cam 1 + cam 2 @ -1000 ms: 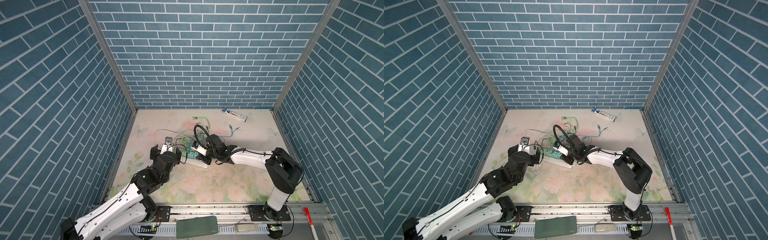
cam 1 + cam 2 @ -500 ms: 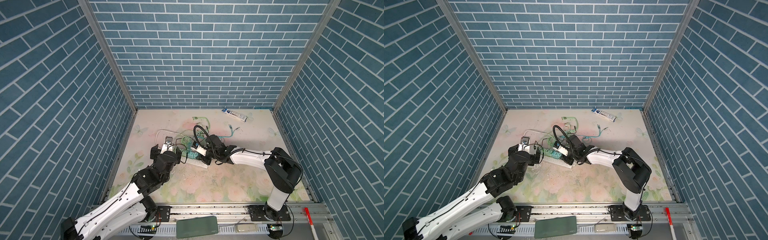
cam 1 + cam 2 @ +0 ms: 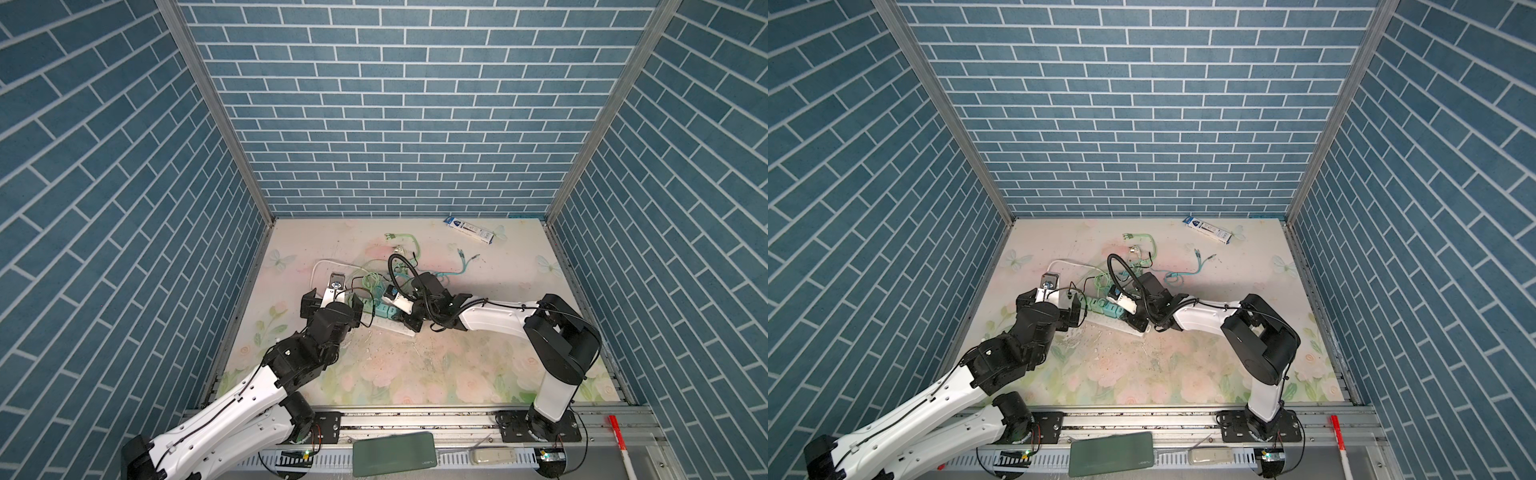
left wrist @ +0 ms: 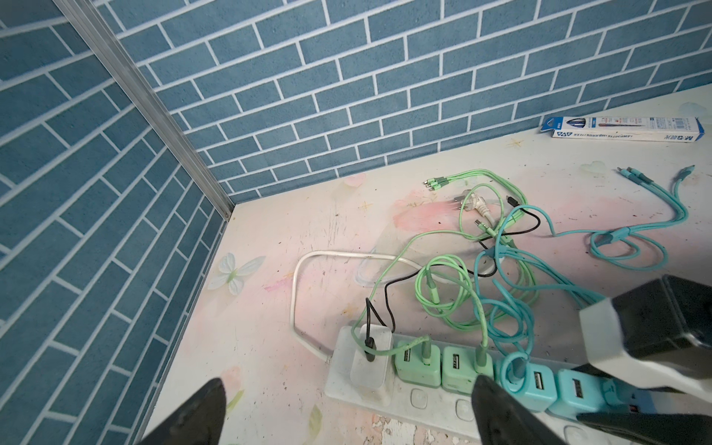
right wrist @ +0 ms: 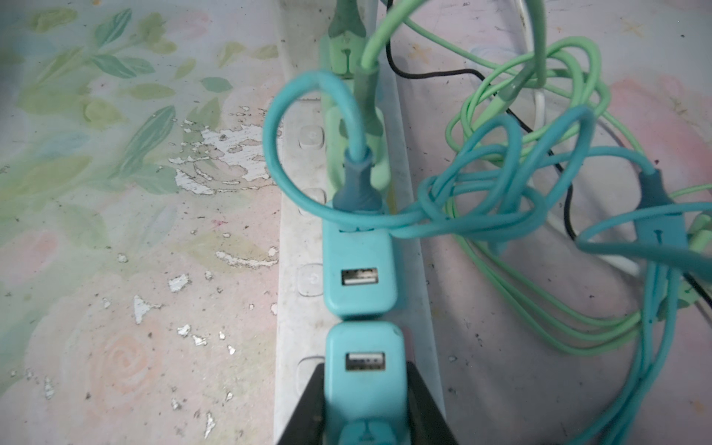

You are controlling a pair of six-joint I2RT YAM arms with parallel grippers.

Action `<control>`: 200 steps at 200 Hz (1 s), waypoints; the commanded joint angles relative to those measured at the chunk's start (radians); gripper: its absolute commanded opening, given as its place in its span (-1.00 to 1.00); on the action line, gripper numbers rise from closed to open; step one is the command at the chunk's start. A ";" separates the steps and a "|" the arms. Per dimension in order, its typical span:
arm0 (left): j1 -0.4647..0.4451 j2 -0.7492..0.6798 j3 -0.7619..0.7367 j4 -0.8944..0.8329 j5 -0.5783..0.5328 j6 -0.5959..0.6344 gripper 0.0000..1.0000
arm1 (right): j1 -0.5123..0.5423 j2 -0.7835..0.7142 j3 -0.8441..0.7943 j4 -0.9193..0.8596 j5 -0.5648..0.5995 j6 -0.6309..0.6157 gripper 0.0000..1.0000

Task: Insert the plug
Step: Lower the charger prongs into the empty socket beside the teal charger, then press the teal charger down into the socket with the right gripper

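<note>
Black right gripper (image 5: 364, 400) pinches a teal square plastic charger plug (image 5: 364, 339); the plug stands on a white plastic power strip (image 5: 304, 339), near its four o'clock end in both top views; black left gripper (image 4: 348, 385) hangs spread over the ten o'clock end; tangled green and teal cables (image 5: 454, 223) lie at twelve o'clock.

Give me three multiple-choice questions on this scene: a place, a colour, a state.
1. Where does the blue-and-white box lie? A on the power strip; B by the front rail; C near the back wall.
2. What colour is the adapter in the right claw? A teal; B white; C black.
3. The left claw is: A shut on a cable; B open; C out of sight.
Answers: C, it lies close under the bricks; A, the gripped block is teal; B, its jaws stand wide apart.
</note>
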 commanded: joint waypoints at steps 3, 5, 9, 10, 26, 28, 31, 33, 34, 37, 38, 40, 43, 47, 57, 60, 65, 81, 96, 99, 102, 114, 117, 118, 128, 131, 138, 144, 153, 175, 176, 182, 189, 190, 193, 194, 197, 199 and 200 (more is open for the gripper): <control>0.006 -0.013 0.030 0.004 -0.021 0.002 0.99 | 0.015 0.076 -0.061 -0.094 0.022 0.030 -1.00; 0.006 -0.013 0.031 0.004 -0.022 0.002 0.99 | 0.016 0.076 -0.062 -0.095 0.022 0.030 -1.00; 0.006 -0.013 0.032 0.004 -0.023 0.003 0.99 | 0.016 0.079 -0.062 -0.096 0.022 0.032 -1.00; 0.006 -0.013 0.031 0.003 -0.024 0.003 0.99 | 0.016 0.080 -0.062 -0.097 0.021 0.033 -1.00; 0.006 -0.014 0.031 0.003 -0.025 0.007 0.99 | 0.018 0.096 -0.050 -0.114 0.015 0.034 -1.00; 0.006 -0.014 0.031 0.003 -0.024 0.007 0.99 | 0.018 0.100 -0.047 -0.120 0.016 0.034 -1.00; 0.006 -0.014 0.029 0.005 -0.024 0.007 0.99 | 0.020 0.105 -0.040 -0.130 0.015 0.034 -1.00; 0.006 -0.014 0.029 0.006 -0.024 0.008 0.99 | 0.019 0.110 -0.037 -0.137 0.017 0.034 -1.00; 0.006 -0.014 0.028 0.006 -0.024 0.008 0.99 | 0.019 0.112 -0.034 -0.142 0.017 0.033 -1.00; 0.006 -0.013 0.026 0.008 -0.025 0.010 0.99 | 0.020 0.117 -0.026 -0.156 0.020 0.032 -1.00; 0.006 -0.012 0.025 0.010 -0.025 0.010 0.99 | 0.020 0.119 -0.023 -0.160 0.021 0.032 -1.00; 0.006 -0.011 0.024 0.012 -0.025 0.010 0.99 | 0.020 0.123 -0.016 -0.170 0.023 0.031 -1.00; 0.007 -0.009 0.023 0.014 -0.025 0.013 0.99 | 0.022 0.129 -0.008 -0.182 0.025 0.029 -1.00; 0.007 -0.005 0.021 0.018 -0.023 0.015 0.99 | 0.021 0.137 0.001 -0.195 0.029 0.026 -1.00; 0.007 0.009 0.020 0.028 -0.033 0.019 0.99 | 0.026 0.150 0.015 -0.213 0.035 0.018 -1.00; 0.007 0.012 0.019 0.031 -0.037 0.020 0.99 | 0.025 0.153 0.017 -0.215 0.037 0.017 -1.00; 0.008 0.021 0.019 0.035 -0.042 0.020 0.99 | 0.026 0.157 0.017 -0.211 0.037 0.015 -1.00; 0.012 0.047 0.021 0.031 -0.074 0.010 0.99 | 0.026 0.170 0.023 -0.199 0.041 0.023 -1.00; 0.012 0.059 0.009 0.033 -0.085 0.008 0.99 | 0.025 0.181 0.032 -0.185 0.041 0.038 -1.00; 0.013 0.061 0.007 0.033 -0.086 0.004 0.99 | 0.026 0.184 0.034 -0.185 0.042 0.041 -1.00; 0.015 0.061 0.005 0.030 -0.088 -0.001 0.99 | 0.026 0.186 0.036 -0.185 0.043 0.044 -1.00; 0.022 0.062 0.001 0.017 -0.090 -0.026 0.99 | 0.026 0.189 0.043 -0.179 0.046 0.055 -1.00; 0.022 0.062 -0.002 0.015 -0.096 -0.034 0.99 | 0.024 0.189 0.045 -0.178 0.046 0.058 -1.00; 0.022 0.061 -0.003 0.014 -0.098 -0.036 0.99 | 0.026 0.188 0.045 -0.177 0.046 0.059 -1.00; 0.023 0.056 -0.013 0.021 -0.110 -0.043 0.99 | 0.026 0.187 0.051 -0.179 0.046 0.066 -0.84; 0.024 0.055 -0.016 0.022 -0.113 -0.045 0.99 | 0.026 0.186 0.054 -0.182 0.048 0.069 -0.81; 0.025 0.052 -0.020 0.019 -0.123 -0.052 0.99 | 0.026 0.183 0.062 -0.188 0.049 0.076 -0.72; 0.027 0.048 -0.020 0.017 -0.126 -0.055 0.99 | 0.025 0.179 0.067 -0.196 0.047 0.078 -0.67; 0.029 0.043 -0.022 0.016 -0.125 -0.057 0.99 | 0.026 0.169 0.073 -0.205 0.044 0.079 -0.61; 0.029 0.041 -0.022 0.007 -0.123 -0.059 0.99 | 0.027 0.136 0.079 -0.216 0.038 0.078 -0.42; 0.029 0.040 -0.022 0.006 -0.123 -0.059 0.99 | 0.027 0.134 0.079 -0.217 0.039 0.079 -0.40; 0.028 0.042 -0.019 0.001 -0.117 -0.061 0.99 | 0.026 0.125 0.078 -0.217 0.034 0.078 -0.34; 0.028 0.044 -0.013 -0.005 -0.108 -0.059 0.99 | 0.025 0.115 0.078 -0.219 0.030 0.076 -0.27; 0.028 0.046 -0.013 -0.005 -0.108 -0.059 0.99 | 0.025 0.114 0.078 -0.218 0.030 0.076 -0.26; 0.028 0.047 -0.010 -0.009 -0.107 -0.060 0.99 | 0.026 0.110 0.078 -0.218 0.029 0.077 -0.23; 0.028 0.047 -0.010 -0.010 -0.107 -0.060 0.99 | 0.026 0.109 0.078 -0.219 0.029 0.076 -0.23; 0.028 0.050 -0.008 -0.012 -0.106 -0.060 0.99 | 0.026 0.106 0.080 -0.221 0.028 0.076 -0.22; 0.028 0.051 -0.007 -0.013 -0.106 -0.060 0.99 | 0.026 0.103 0.080 -0.222 0.028 0.075 -0.22; 0.028 0.051 -0.007 -0.013 -0.106 -0.061 0.99 | 0.026 0.102 0.081 -0.223 0.028 0.075 -0.21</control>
